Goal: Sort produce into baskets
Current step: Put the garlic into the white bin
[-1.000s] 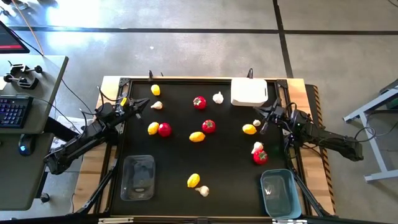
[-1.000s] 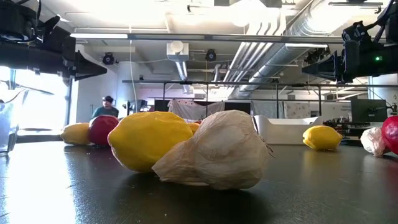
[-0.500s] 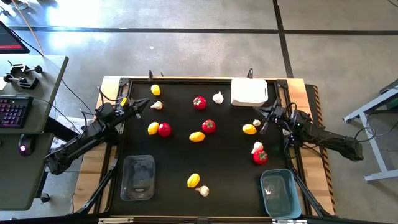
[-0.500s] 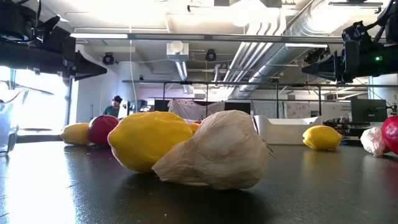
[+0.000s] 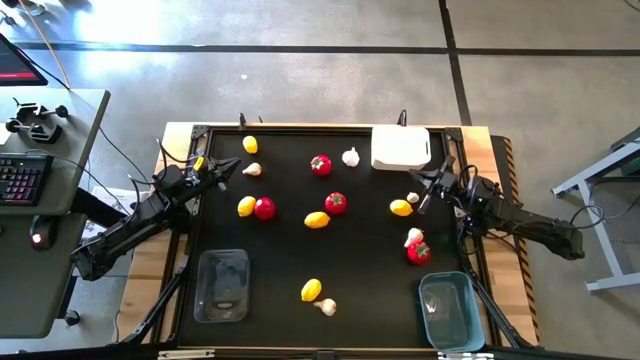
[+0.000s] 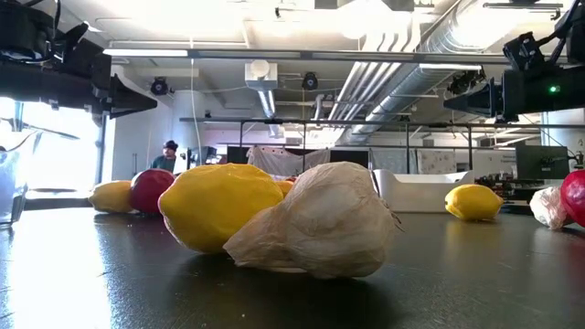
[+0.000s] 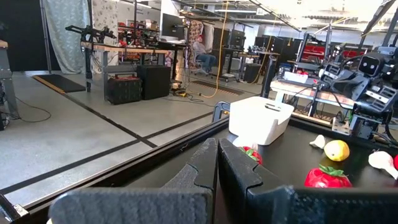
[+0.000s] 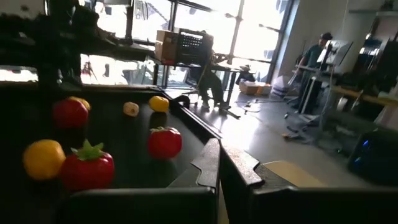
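Observation:
Produce lies scattered on the black table top (image 5: 360, 270): red pieces (image 5: 320, 165) (image 5: 336, 203) (image 5: 265, 208), yellow ones (image 5: 317, 220) (image 5: 401, 208) (image 5: 311, 290) and white garlic bulbs (image 5: 351, 157) (image 5: 326, 307). The yellow pieces lie on their sides. The white basket (image 5: 401, 148) stands at the far right, the clear one (image 5: 222, 285) near left and the blue one (image 5: 448, 310) near right. My left gripper (image 5: 230, 170) hangs shut above the table's left edge. My right gripper (image 5: 427, 196) hangs shut above the right side, over a garlic bulb (image 5: 413, 198) and clear of it.
A raised frame (image 5: 190, 200) borders the table. A yellow piece (image 6: 219, 206) and a garlic bulb (image 6: 315, 228) fill the low view close to the near edge. A desk with a keyboard (image 5: 20, 180) stands left of the table. A person (image 6: 169, 157) is far off in the room.
My right gripper has rolled a little about the line it points along, staying in place and shut. Nothing on the table has moved.

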`<act>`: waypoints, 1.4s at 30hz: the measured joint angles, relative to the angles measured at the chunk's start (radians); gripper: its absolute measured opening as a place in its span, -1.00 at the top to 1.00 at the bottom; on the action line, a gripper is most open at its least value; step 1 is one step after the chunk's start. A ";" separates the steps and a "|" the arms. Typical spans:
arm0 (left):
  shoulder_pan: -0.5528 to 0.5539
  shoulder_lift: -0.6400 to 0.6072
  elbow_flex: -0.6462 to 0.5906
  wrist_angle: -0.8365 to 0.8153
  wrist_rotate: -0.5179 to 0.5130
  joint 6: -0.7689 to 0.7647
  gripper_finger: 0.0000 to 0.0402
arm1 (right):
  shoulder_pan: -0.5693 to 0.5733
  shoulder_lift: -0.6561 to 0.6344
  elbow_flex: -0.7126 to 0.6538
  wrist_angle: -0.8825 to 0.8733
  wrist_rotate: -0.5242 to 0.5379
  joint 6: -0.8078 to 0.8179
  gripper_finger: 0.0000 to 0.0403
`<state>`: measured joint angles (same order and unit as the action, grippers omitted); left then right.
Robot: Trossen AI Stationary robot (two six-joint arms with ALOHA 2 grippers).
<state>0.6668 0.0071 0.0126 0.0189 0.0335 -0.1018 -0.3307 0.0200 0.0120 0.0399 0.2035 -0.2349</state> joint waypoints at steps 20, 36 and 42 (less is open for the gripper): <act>0.000 0.000 0.000 0.000 0.000 0.000 1.00 | -0.001 0.000 0.000 0.157 -0.072 0.129 1.00; 0.000 0.001 0.000 0.000 0.000 0.000 1.00 | 0.024 0.018 0.060 0.169 -0.171 0.286 1.00; 0.000 0.001 0.000 0.000 0.000 0.000 1.00 | 0.077 0.166 0.214 -0.017 -0.103 0.299 1.00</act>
<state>0.6668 0.0078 0.0128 0.0191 0.0336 -0.1018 -0.2539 0.1862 0.2257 0.0228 0.1003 0.0645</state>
